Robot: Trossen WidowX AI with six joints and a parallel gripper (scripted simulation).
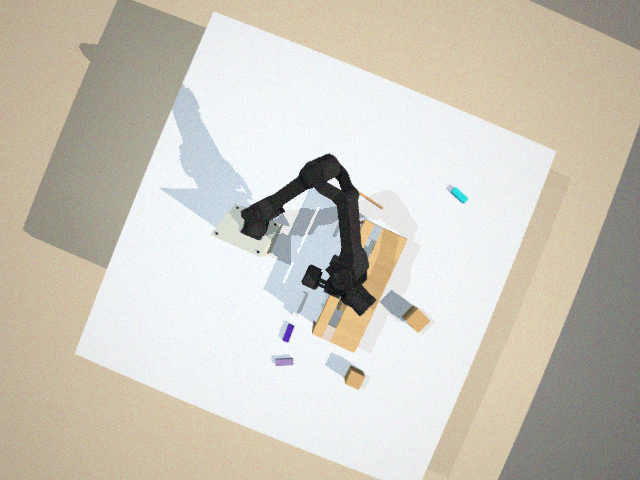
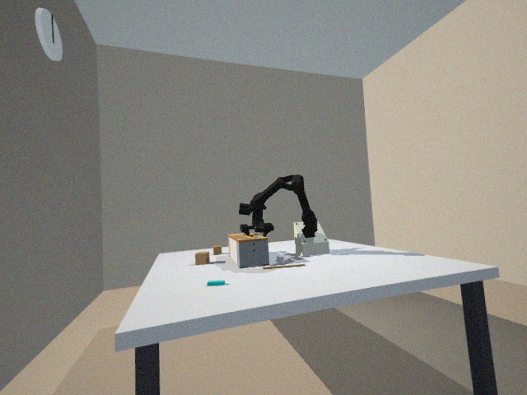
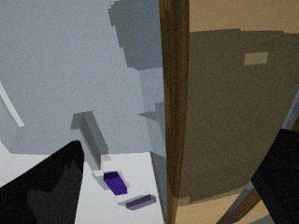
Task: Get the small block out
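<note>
The tool [image 1: 336, 281] [image 2: 256, 234] [image 3: 155, 137] hangs above the box [image 1: 393, 248] [image 2: 253, 253] [image 3: 175, 112], spread nearly to its widest with nothing between its fingers; that pose probably serves to bring a finger to the slot in the box's top. The wooden top strips flank this long opening, so a reach from above looks sensible, with the walls left unpushed. The small block should be on the shelf inside, though I can't make it out there from these angles. A purple block [image 1: 287, 332] [image 3: 115, 183] and a lavender block [image 1: 283, 361] [image 3: 141, 202] lie outside on the table [image 1: 155, 310] [image 2: 361, 271] [image 3: 135, 173], likely just bystanders. Any nudge must favour the open end, since the pocket would keep the block.
</note>
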